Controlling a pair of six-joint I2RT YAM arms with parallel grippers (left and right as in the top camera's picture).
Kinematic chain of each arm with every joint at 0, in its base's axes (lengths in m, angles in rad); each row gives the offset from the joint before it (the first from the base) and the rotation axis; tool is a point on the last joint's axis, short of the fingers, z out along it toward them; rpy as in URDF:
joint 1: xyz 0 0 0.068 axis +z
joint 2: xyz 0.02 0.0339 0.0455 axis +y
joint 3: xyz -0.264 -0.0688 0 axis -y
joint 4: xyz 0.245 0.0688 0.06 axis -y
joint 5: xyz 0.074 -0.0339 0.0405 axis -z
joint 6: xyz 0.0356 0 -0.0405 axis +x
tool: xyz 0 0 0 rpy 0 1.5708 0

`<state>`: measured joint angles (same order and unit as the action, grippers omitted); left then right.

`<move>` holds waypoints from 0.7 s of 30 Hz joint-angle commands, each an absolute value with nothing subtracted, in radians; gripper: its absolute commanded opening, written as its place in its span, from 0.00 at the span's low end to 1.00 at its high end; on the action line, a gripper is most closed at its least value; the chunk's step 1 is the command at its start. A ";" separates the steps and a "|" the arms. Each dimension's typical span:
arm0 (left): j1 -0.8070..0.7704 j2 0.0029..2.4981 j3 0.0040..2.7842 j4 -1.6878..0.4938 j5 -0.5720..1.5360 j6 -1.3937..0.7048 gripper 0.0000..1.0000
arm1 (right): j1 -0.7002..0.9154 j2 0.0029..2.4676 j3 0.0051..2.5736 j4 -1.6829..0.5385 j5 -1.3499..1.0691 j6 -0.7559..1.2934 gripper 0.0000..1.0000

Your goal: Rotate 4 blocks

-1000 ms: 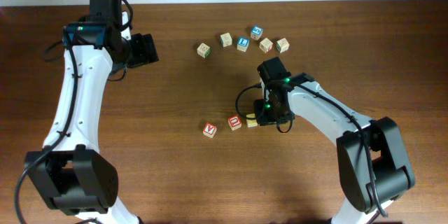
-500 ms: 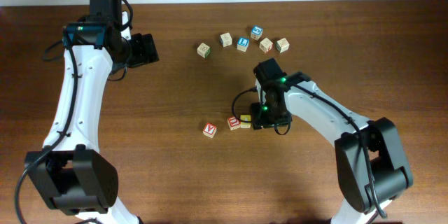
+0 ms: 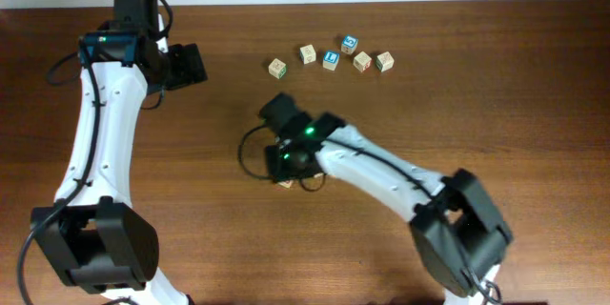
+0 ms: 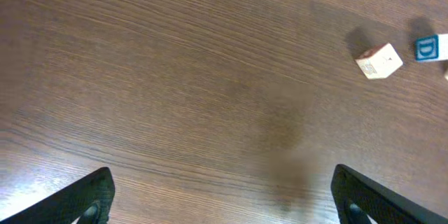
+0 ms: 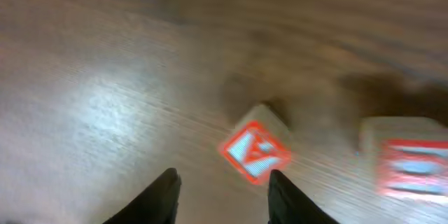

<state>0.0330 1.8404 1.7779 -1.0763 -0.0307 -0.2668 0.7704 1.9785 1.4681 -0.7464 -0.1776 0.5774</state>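
Right wrist view: red block (image 5: 255, 152) just ahead of right gripper (image 5: 224, 197), corner-on.
Jaws: partly spread, empty.
Other arm: left gripper (image 4: 220, 196) spread wide, far off.

Glossy dark wood table (image 3: 191, 200), pale wooden blocks (image 5: 255, 152)

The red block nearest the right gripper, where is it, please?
The red block lies mid right-wrist view, just beyond the right gripper, left of another block.

- Table (image 3: 191, 200): dark brown wood.
- Blue-faced cube (image 3: 330, 59), taken as landmark; second blue cube (image 3: 350, 43) just beyond it, to the right.
- Two pale cubes (image 3: 307, 53) to its left, two tan cubes (image 3: 362, 61) to its right.
- Red-faced block (image 5: 255, 152) and red-lettered block (image 5: 409, 164): well nearer than it, apart.
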 commanded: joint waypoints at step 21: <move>0.093 1.850 1.769 -1.075 -0.048 -0.276 0.99 | 0.784 2.084 1.541 -0.796 -0.119 0.590 0.14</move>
<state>0.0891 1.8404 1.7775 -1.0760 -0.0353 -0.2668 0.7994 2.0846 1.5185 -0.7853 -0.1379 0.5800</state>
